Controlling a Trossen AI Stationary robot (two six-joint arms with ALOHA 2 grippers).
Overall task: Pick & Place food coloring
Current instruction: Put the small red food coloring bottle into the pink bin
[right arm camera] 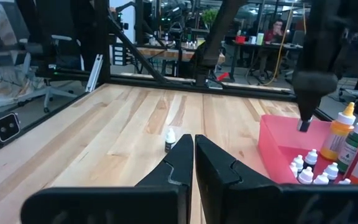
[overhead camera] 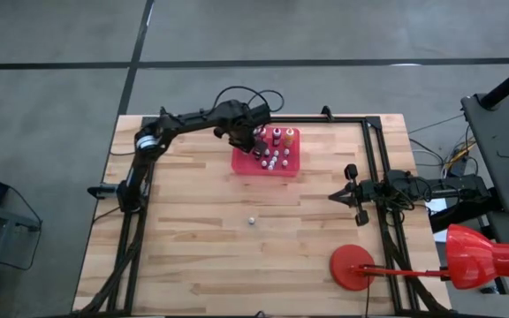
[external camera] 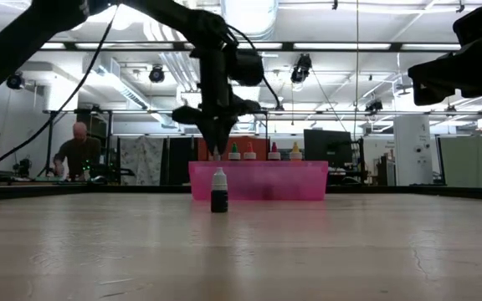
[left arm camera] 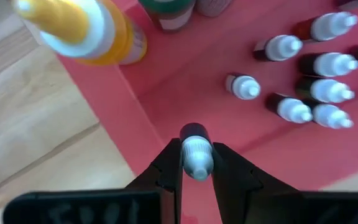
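A red tray (overhead camera: 241, 162) at the table's far middle holds several small white-capped food coloring bottles (left arm camera: 316, 93) and taller ones, one of them yellow (left arm camera: 86, 28). My left gripper (overhead camera: 259, 139) points down over the tray's left part, shut on one small dark bottle (left arm camera: 193, 132). Another small dark bottle with a white cap (overhead camera: 251, 220) stands upright on its base on the bare wood at mid-table, also seen in the low view (external camera: 218, 191). My right gripper (overhead camera: 334, 196) rests shut and level at the table's right side, holding nothing. My left gripper pinches the small bottle's white cap (left arm camera: 196, 160) between its two fingers, coming from above and pointing down. The bottle hangs upright below the fingers, its dark body (right arm camera: 303, 126) over the tray's floor, near the tray's left wall.
A black frame rail (overhead camera: 371, 168) runs along the table's far and right sides. A red round-footed object (overhead camera: 353, 267) sits at the near right. Open wood lies between the tray and the near edge. A person (external camera: 75, 150) is in the room far behind.
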